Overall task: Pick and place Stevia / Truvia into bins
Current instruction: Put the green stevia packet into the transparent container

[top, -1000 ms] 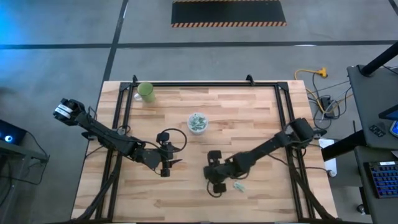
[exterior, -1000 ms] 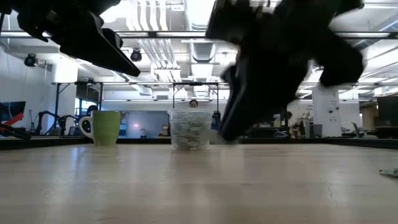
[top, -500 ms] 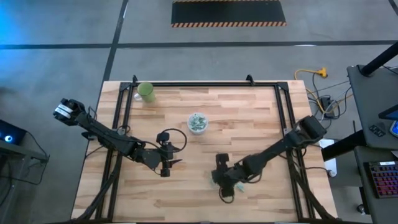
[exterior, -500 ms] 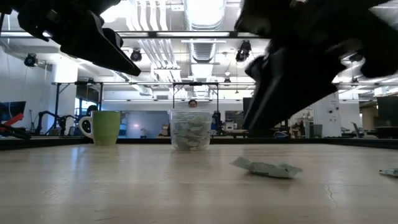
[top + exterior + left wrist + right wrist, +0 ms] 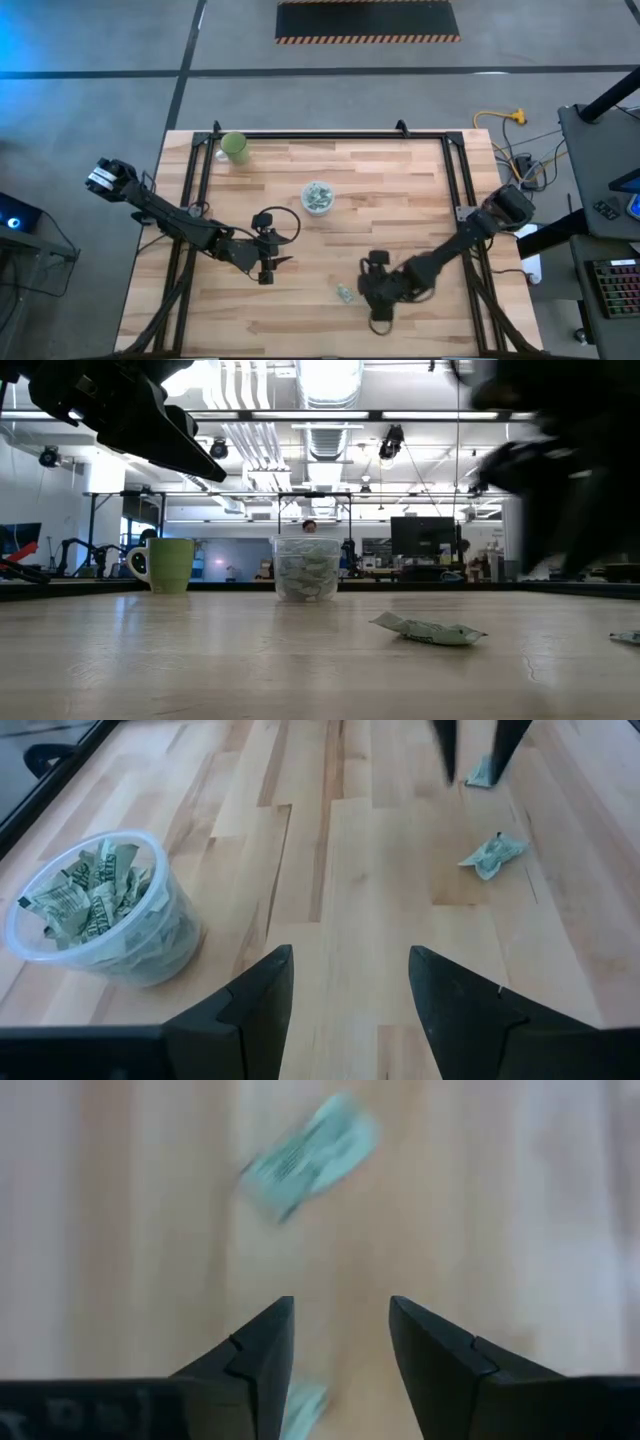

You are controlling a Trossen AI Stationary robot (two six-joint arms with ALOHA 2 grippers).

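Note:
The clear cup (image 5: pixel 318 197) (image 5: pixel 95 910), filled with pale green packets, stands upright mid-table. One loose packet (image 5: pixel 346 293) (image 5: pixel 428 630) (image 5: pixel 493 853) (image 5: pixel 308 1155) lies flat on the wood near the front. A second packet (image 5: pixel 480 772) (image 5: pixel 300 1405) (image 5: pixel 628 637) lies just right of it. My right gripper (image 5: pixel 378 300) (image 5: pixel 340 1330) hangs open over that second packet, pointing steeply down, with a finger on either side in the left wrist view. My left gripper (image 5: pixel 268 268) (image 5: pixel 350 990) waits open and raised, left of centre.
An opaque green mug (image 5: pixel 235 147) (image 5: pixel 170 565) stands at the far left corner of the table. A black frame (image 5: pixel 330 135) runs along the far edge and both sides. Bare wood lies between the cup and the loose packets.
My right gripper has swung toward the table's right and near edges and rolled a little. The packet that it stood over a second ago now lies uncovered on the wood to its left. My left arm has kept still.

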